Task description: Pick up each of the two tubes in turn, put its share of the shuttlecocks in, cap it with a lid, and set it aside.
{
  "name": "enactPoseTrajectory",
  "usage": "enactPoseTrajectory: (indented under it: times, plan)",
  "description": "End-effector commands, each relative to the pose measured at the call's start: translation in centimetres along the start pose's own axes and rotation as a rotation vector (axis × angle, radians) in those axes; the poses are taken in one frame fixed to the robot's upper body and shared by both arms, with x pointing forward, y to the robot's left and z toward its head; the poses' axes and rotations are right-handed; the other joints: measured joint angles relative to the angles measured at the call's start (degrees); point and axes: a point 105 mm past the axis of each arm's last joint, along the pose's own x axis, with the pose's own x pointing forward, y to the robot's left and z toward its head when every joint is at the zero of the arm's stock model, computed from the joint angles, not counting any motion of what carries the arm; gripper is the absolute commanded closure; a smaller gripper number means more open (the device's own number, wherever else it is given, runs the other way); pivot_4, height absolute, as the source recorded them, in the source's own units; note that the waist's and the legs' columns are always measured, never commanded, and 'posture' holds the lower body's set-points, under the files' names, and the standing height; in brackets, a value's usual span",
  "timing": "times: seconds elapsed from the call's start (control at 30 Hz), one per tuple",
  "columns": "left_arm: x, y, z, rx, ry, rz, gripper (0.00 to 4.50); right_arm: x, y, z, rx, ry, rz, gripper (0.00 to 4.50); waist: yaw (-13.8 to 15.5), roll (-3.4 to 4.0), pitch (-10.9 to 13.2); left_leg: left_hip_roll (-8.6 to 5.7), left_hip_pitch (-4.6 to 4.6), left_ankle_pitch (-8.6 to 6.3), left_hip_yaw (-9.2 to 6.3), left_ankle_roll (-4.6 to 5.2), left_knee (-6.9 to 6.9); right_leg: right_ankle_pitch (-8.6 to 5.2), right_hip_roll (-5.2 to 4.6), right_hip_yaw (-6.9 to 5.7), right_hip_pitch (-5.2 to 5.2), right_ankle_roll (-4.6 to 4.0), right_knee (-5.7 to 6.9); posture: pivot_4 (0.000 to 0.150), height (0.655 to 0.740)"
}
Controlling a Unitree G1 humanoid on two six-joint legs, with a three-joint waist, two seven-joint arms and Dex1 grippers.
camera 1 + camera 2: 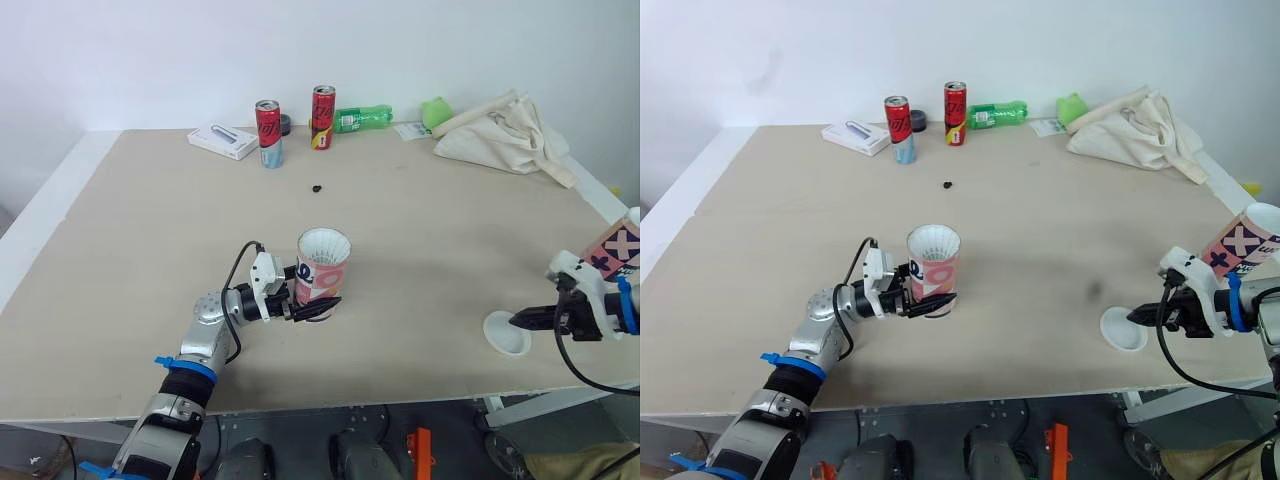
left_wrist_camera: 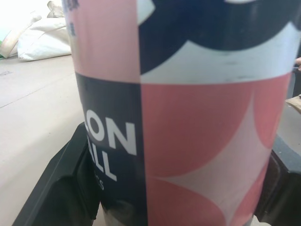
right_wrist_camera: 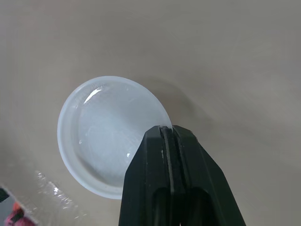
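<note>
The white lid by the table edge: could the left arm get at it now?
Probably not: the left gripper is shut on the tube, and the lid lies well off to the right, its rim pinched in the right gripper.

Your pale table (image 1: 130, 240) holds a white lid (image 1: 503, 340) at the right gripper (image 1: 516, 320); cans (image 1: 322, 115), bottle (image 1: 362, 118) and bag (image 1: 505, 135) lie well beyond.

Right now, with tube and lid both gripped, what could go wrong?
The right gripper pinches only the rim of the lid, so it could slip on lifting. The lid sits near the table edge; dropped, it may roll off. The left gripper holds the tube low, so capping might tilt it.
</note>
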Motion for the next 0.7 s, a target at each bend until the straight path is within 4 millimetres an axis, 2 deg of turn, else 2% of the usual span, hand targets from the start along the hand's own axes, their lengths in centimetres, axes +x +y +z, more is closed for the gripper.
enactPoseTrajectory:
  times: [0.03,0.13,0.23,0.37,0.43,0.63,0.7]
  plan:
    - [-0.5,-0.1,-1.0,-0.031,0.041,0.013,0.97,-1.4,0.3,1.7,-0.068,-0.025,-0.006,4.4,0.0,0.0,0.0,0.0,0.0,0.0,0.0,0.0,0.0,0.0,0.0,0.0,-0.01,0.0,0.0,0.15,0.74]
    - [-0.6,0.1,-0.9,-0.026,0.043,0.013,0.97,-1.6,0.8,3.7,-0.136,-0.073,-0.02,4.4,0.0,0.0,0.0,0.0,0.0,0.0,0.0,0.0,0.0,0.0,0.01,0.0,-0.01,0.0,0.0,0.15,0.74]
    - [-0.5,0.2,-0.7,-0.024,0.041,0.013,0.97,-2.0,2.9,6.3,-0.239,-0.124,0.04,4.4,-0.02,0.01,0.0,0.0,0.0,0.0,0.0,0.0,0.0,0.0,0.01,0.01,-0.02,0.01,0.0,0.15,0.74]
    - [-0.1,0.3,-0.2,-0.014,0.026,0.001,0.97,-2.6,8.2,12.7,-0.474,-0.27,0.175,4.4,-0.14,0.05,0.04,0.02,-0.04,0.0,-0.02,-0.01,-0.01,0.01,0.02,-0.01,-0.07,0.01,0.0,0.15,0.74]
    - [0.3,0.0,0.1,-0.011,0.011,-0.02,0.97,-2.7,10.5,14.7,-0.578,-0.3,0.234,4.4,-0.13,0.03,0.07,0.02,-0.07,0.0,-0.03,-0.01,-0.01,0.02,0.02,-0.03,-0.1,0.03,0.0,0.15,0.74]
    - [1.9,-0.8,1.3,-0.014,-0.024,-0.094,0.97,-2.5,13.8,18.1,-0.777,-0.305,0.327,4.4,0.4,-0.12,0.15,0.05,-0.37,-0.03,-0.22,-0.05,-0.01,-0.03,-0.13,-0.4,-0.15,-0.07,-0.35,0.15,0.74]
    - [2.5,-1.2,1.6,-0.024,-0.029,-0.124,0.97,-2.2,14.3,19.3,-0.848,-0.303,0.351,4.4,0.47,-0.06,0.11,0.03,-0.87,-0.06,-0.09,-0.06,0.02,0.07,-0.24,-0.37,-0.62,0.05,-0.45,0.15,0.74]
